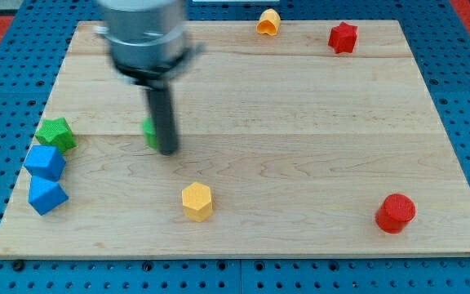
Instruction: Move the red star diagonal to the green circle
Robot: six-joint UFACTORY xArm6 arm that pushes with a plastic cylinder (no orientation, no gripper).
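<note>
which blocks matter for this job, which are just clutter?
Job:
red star, view's top right
green circle, mostly hidden behind the rod
my tip, right beside the green circle

Clutter:
green star
two blue blocks
yellow hexagon
red cylinder
orange block

Setting: a robotics lab bench, a test rig and not a home or shop.
Base: a blue perforated mounting plate [463,98] with a regular hole grid, showing on all sides of the board.
Work surface: a pale wooden board [300,122] of glued planks, lying flat on that plate.
Machine: a grey robot arm housing [144,37] at 11 o'clock, carrying a straight dark rod; my tip [167,152] rests on the board.
Props: small coloured plastic blocks, such as a yellow hexagon [197,201] at 6 o'clock and a red cylinder [395,212] at 4 o'clock.
</note>
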